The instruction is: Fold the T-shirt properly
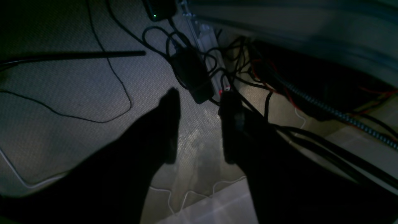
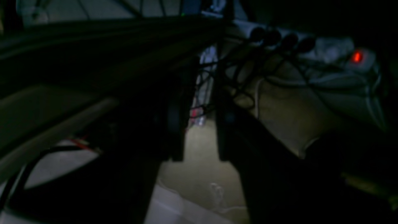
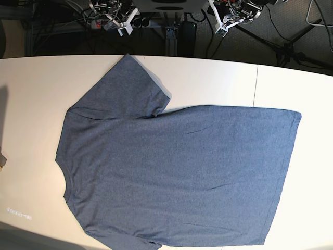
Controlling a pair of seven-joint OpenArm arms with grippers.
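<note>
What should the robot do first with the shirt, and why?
Probably bring both arms forward over the table. The shirt lies flat and untouched, while the left gripper and right gripper hang behind the table with open, empty jaws.

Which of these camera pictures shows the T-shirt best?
The base view: the T-shirt lies spread flat on the white table, almost wholly visible. Both wrist views show only dark floor and cables, no shirt.

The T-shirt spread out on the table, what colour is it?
The T-shirt is a heathered blue-grey with no print showing, seen best in the base view.
</note>
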